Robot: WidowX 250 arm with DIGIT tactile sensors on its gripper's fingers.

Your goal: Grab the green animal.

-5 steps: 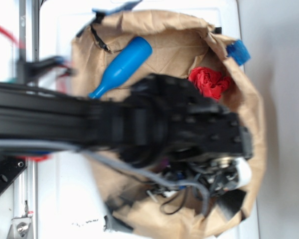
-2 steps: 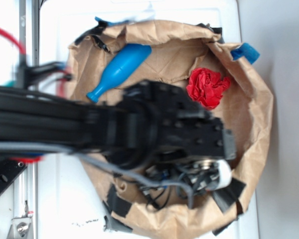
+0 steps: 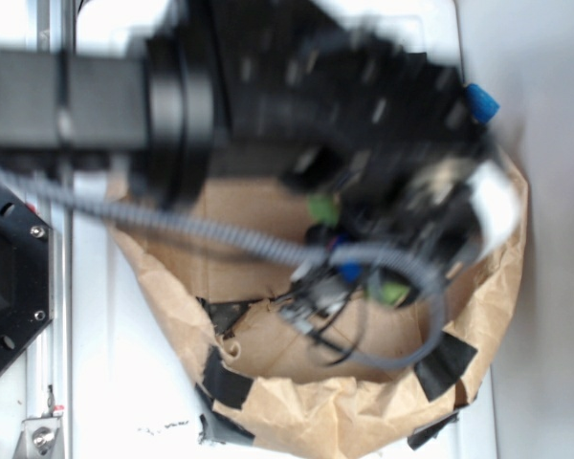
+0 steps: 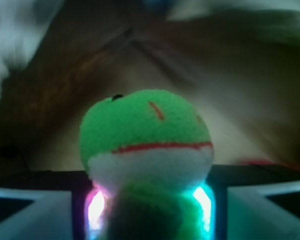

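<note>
Black and blurred, the arm [image 3: 182, 91] reaches in from the left edge of the exterior view and crosses the upper part of the frame, its wrist hanging over a crumpled brown paper bag [image 3: 344, 411] that lies open on a white surface [image 3: 124, 382]. A ribbed grey cable [image 3: 191, 229] loops from the arm down over the bag's interior. The hand [image 3: 364, 258] sits low under the wrist amid a tangle of wires, too smeared in this view to make out its jaws. The wrist view is clearer: the green animal [image 4: 146, 137] fills the centre of the frame, a lime-green fuzzy toy with a red mouth line and a white band below it, sitting squarely between the two pale fingers [image 4: 32, 212] at the bottom corners, with bright coloured light glowing at either side of its base. The hand is closed on the toy, pads against its lower body. Behind it, blurred brown paper slopes away. In the exterior view, small green patches show beneath the wrist. No brand, label or writing is readable in either view.
</note>
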